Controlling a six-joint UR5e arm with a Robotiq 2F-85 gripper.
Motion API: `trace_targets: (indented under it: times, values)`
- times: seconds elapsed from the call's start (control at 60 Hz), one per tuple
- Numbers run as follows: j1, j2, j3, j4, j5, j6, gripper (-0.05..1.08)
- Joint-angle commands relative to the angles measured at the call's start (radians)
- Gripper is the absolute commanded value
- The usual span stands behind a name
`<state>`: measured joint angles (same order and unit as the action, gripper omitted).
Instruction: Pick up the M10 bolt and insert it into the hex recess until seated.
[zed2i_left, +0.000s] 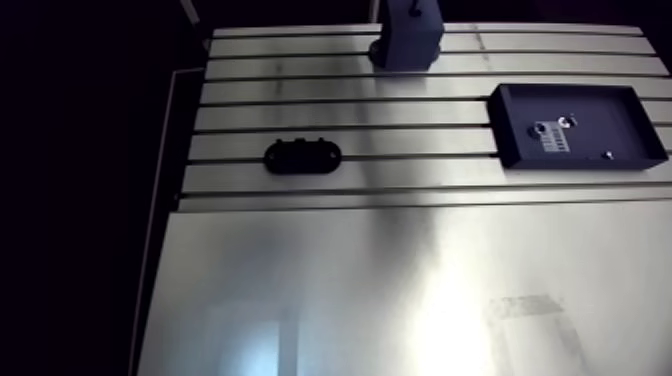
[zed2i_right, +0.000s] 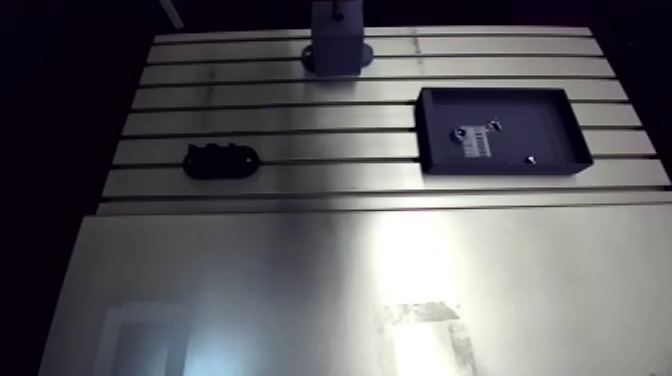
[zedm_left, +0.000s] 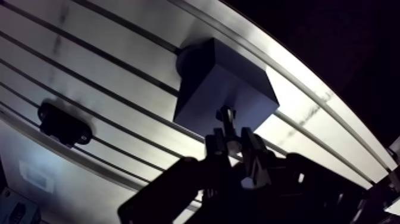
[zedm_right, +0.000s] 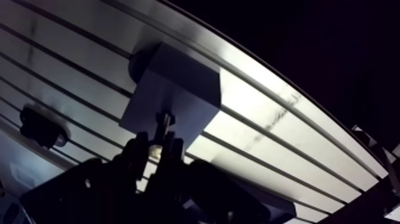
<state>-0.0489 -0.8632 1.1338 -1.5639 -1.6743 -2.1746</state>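
In the wrist view my gripper (zedm_left: 233, 142) is shut on a small metal bolt (zedm_left: 226, 117). Its shank sticks out past the fingertips (zedm_left: 216, 145) toward a grey block (zedm_left: 221, 89). That block stands on a round dark base at the table's far edge, also seen in the arm view (zed2i_left: 405, 42). The bolt's tip lies over the block's near face. I cannot tell whether it touches, and no hex recess shows. In the arm view my wrist is out of sight.
A black oval fixture (zed2i_left: 302, 156) sits on the slotted table left of centre. A black tray (zed2i_left: 600, 105) at the right holds a few small parts and a label. A smooth metal sheet (zed2i_left: 400, 290) covers the near half of the table.
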Motion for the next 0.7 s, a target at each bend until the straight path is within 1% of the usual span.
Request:
trace_targets:
  times: [0.017, 0.317, 0.7]
  values:
    - [-0.002, -0.001, 0.005, 0.000, 0.000, 0.000, 0.85]
    - [-0.002, -0.001, 0.005, 0.000, -0.001, -0.001, 0.85]
    - [-0.002, -0.003, 0.026, -0.008, -0.003, -0.002, 0.85]
